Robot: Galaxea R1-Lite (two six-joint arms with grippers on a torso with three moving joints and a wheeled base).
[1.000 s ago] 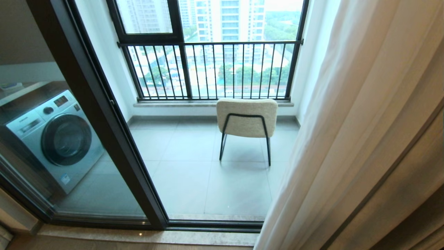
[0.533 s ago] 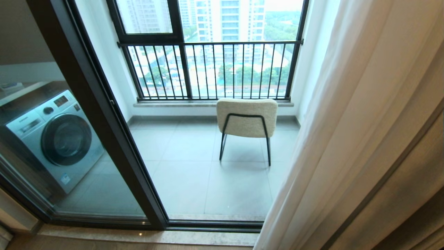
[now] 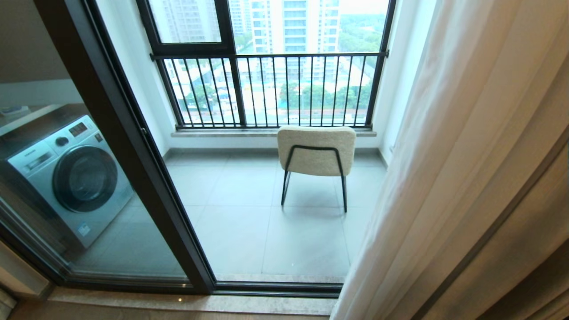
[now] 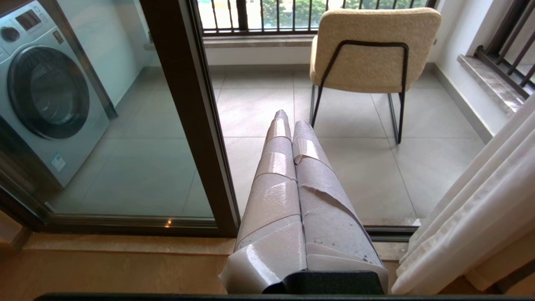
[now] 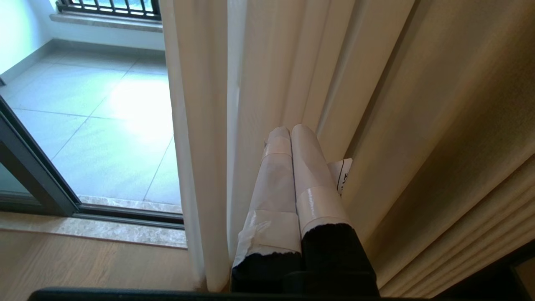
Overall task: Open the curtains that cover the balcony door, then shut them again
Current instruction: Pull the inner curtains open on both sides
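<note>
Balcony chair [image 3: 316, 151] & washer [image 3: 71, 178] behind door [image 3: 146, 178]; curtains [image 3: 466, 178] bunched right

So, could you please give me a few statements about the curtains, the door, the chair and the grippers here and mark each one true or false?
1. The curtains hang bunched at the right, leaving the balcony door opening uncovered. True.
2. The chair lies tipped over. False: it stands upright, its back toward the robot.
3. The left gripper is shut and holds nothing. True.
4. The right gripper is open. False: it is shut, pointing into the curtain folds.
5. A washing machine shows behind the glass. True.
</note>
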